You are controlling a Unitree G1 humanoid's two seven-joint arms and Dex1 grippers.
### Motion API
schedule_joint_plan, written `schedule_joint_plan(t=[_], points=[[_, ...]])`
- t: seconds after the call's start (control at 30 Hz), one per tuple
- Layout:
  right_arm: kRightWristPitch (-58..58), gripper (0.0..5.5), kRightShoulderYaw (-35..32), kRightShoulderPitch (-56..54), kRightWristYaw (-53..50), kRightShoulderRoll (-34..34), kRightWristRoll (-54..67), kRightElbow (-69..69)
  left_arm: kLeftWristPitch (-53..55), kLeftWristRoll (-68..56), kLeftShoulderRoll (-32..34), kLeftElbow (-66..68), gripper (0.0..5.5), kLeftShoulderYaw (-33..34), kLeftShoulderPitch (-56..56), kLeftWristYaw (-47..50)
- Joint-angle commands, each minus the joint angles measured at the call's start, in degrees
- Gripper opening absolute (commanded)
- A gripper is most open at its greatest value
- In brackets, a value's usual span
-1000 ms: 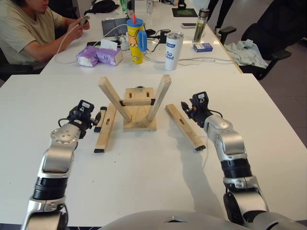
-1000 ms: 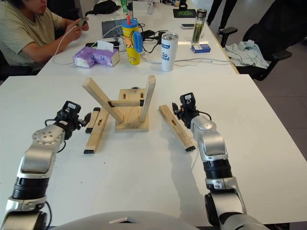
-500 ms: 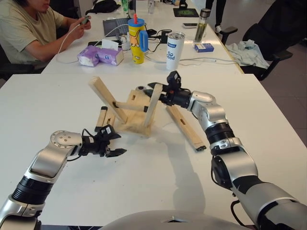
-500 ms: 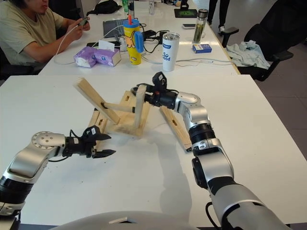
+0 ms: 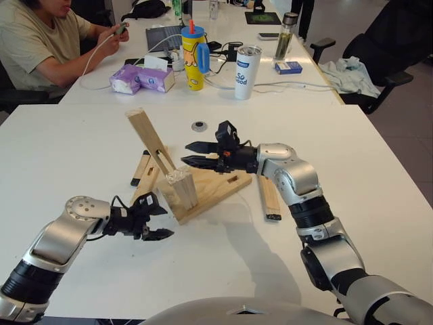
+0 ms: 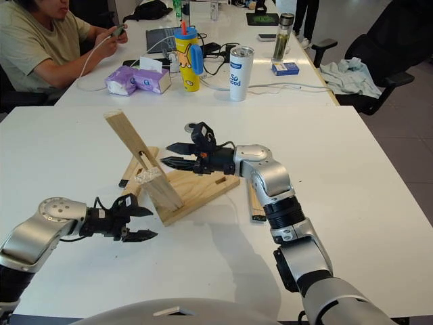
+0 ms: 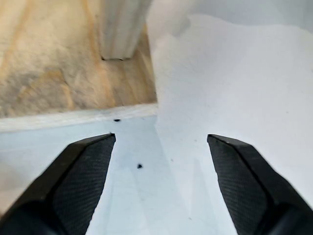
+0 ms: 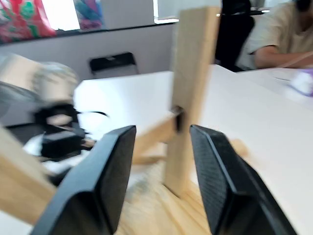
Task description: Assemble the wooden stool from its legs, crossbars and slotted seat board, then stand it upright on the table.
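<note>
My right gripper point(image 5: 185, 152) hovers empty, fingers spread, just above the far edge of the seat board point(image 5: 220, 188). My left gripper point(image 5: 168, 221), also spread and empty, sits low just off the board's near left corner. The board lies flat on the table with a far leg point(image 5: 150, 135) and a near leg point(image 5: 181, 191) standing in it, both leaning and joined by a crossbar point(image 8: 154, 133). One loose leg point(image 5: 269, 198) lies just right of the board, and more loose pieces point(image 5: 143, 177) lie beyond its left side.

I judge the stool about half built. Next I must grasp a loose leg and seat it in a free slot.

Half a second ago my right gripper was at a leg's top and the board looked tipped. Now the board lies turned and my gripper is clear of it.
</note>
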Motion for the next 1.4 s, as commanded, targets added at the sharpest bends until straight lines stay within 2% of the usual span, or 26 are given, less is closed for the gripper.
schedule_joint_plan(t=[0.03,0.13,0.3,0.43,0.57,0.7,0.9,1.1,1.4], points=[[-7.0,2.05,0.7,0.3,-4.7,-5.3,-7.8,8.8,0.0,-3.7,2.1,-4.7,3.51,1.4,3.3,-2.4],[-11.2,2.05,2.8,-0.2,-5.1,-7.8,-12.4,12.4,1.5,-5.9,-0.1,-7.7,3.51,0.3,2.9,-0.9],[-13.7,2.05,9.1,0.6,-2.3,-9.4,-19.1,13.0,6.3,-3.1,-6.1,-7.2,3.51,-7.0,-0.4,6.7],[-13.3,2.05,16.0,2.3,1.6,-12.8,-25.8,10.0,7.0,3.3,-8.9,-4.5,3.51,-13.2,-2.9,12.7],[-10.4,2.05,20.3,6.1,6.7,-16.5,-28.1,1.9,8.2,6.2,-12.4,-1.6,3.51,-14.4,-4.9,18.3],[-4.0,2.05,20.5,10.9,9.3,-16.7,-24.2,-8.9,8.7,8.3,-13.8,2.8,3.51,-13.5,-6.6,22.3],[3.2,2.05,20.3,14.5,7.4,-14.7,-21.8,-15.9,7.3,11.2,-15.4,10.5,3.51,-11.8,-10.3,26.9],[5.7,2.05,20.5,16.1,2.4,-10.0,-20.7,-16.4,3.8,13.6,-18.6,18.8,3.51,-12.1,-15.7,29.5],[3.6,2.05,20.1,14.7,-4.0,-5.4,-21.4,-11.2,-0.8,17.2,-22.0,26.3,3.51,-12.9,-19.7,30.4]])
